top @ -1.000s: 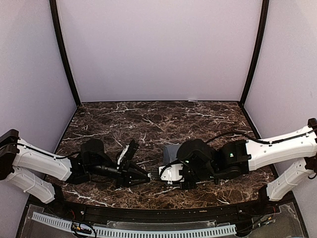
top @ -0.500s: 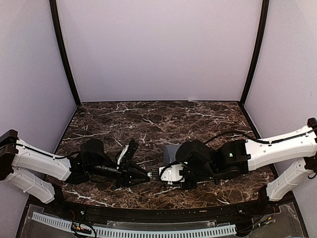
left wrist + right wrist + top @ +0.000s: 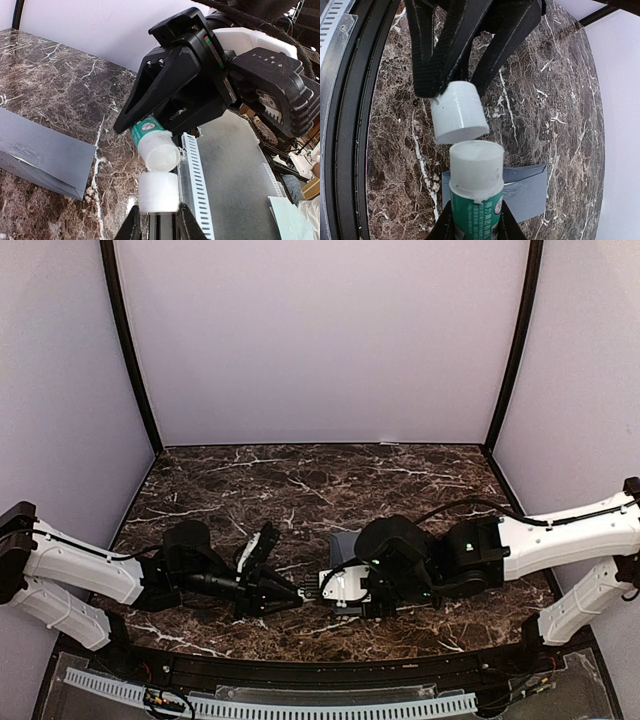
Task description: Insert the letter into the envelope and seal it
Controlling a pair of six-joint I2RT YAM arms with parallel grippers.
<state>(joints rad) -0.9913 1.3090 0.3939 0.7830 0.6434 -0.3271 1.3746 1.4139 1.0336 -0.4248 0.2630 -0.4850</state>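
Observation:
My left gripper (image 3: 296,594) is shut on a white cap (image 3: 158,192), and my right gripper (image 3: 322,590) is shut on a green-and-white glue stick (image 3: 475,195). They meet tip to tip above the table's front middle. The stick's white end (image 3: 159,156) sits right against the cap (image 3: 458,112), slightly off line with it. The dark blue-grey envelope (image 3: 345,543) lies flat on the marble under the right arm; in the left wrist view the envelope (image 3: 530,192) has a pale smear along its flap edge. The letter is out of view.
A dark marble table (image 3: 300,480) spreads out behind the grippers, closed in by lilac walls. A black rail and a white slotted strip (image 3: 300,708) run along the near edge. In the left wrist view the envelope (image 3: 45,160) lies left of the cap.
My right gripper has hardly moved with the glue stick. The left arm has stayed still.

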